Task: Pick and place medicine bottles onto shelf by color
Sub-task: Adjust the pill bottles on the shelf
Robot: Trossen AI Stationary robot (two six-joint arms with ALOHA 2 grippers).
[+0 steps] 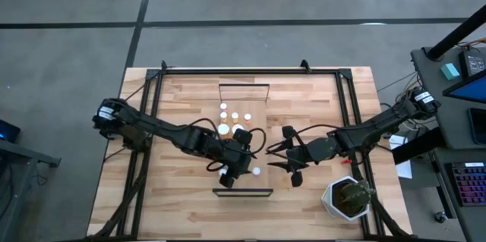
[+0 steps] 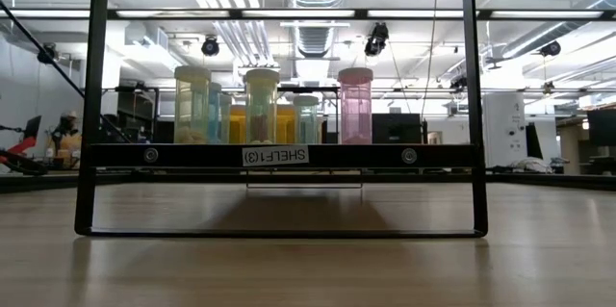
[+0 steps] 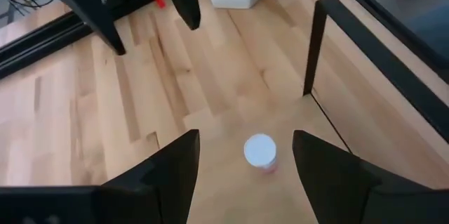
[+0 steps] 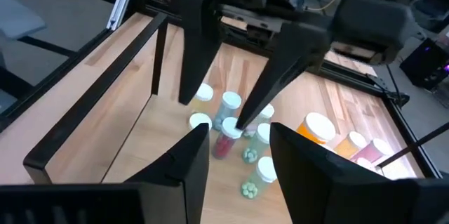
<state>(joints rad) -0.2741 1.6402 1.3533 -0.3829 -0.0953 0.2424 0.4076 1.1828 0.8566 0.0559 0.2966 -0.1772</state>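
Note:
The shelf (image 1: 262,102) is a light-wood plank with dark rails at its ends. Several white-capped bottles (image 1: 234,117) stand on its far half. In the low view, yellow bottles (image 2: 192,105) and a pink one (image 2: 355,105) stand on it in a row. My left gripper (image 1: 244,166) is open above the shelf's near half. A small pink bottle with a white cap (image 3: 260,152) stands upright on the plank below it, between the fingers (image 3: 175,168) and apart from them. My right gripper (image 1: 270,158) is open and empty just right of the shelf, pointing at the left gripper.
A potted green plant (image 1: 348,199) stands at the table's near right corner. The shelf's near-end rail (image 3: 316,41) rises close to the left gripper. Dark frame bars (image 1: 349,121) run along the table's sides. Green pills lie inside some of the bottles.

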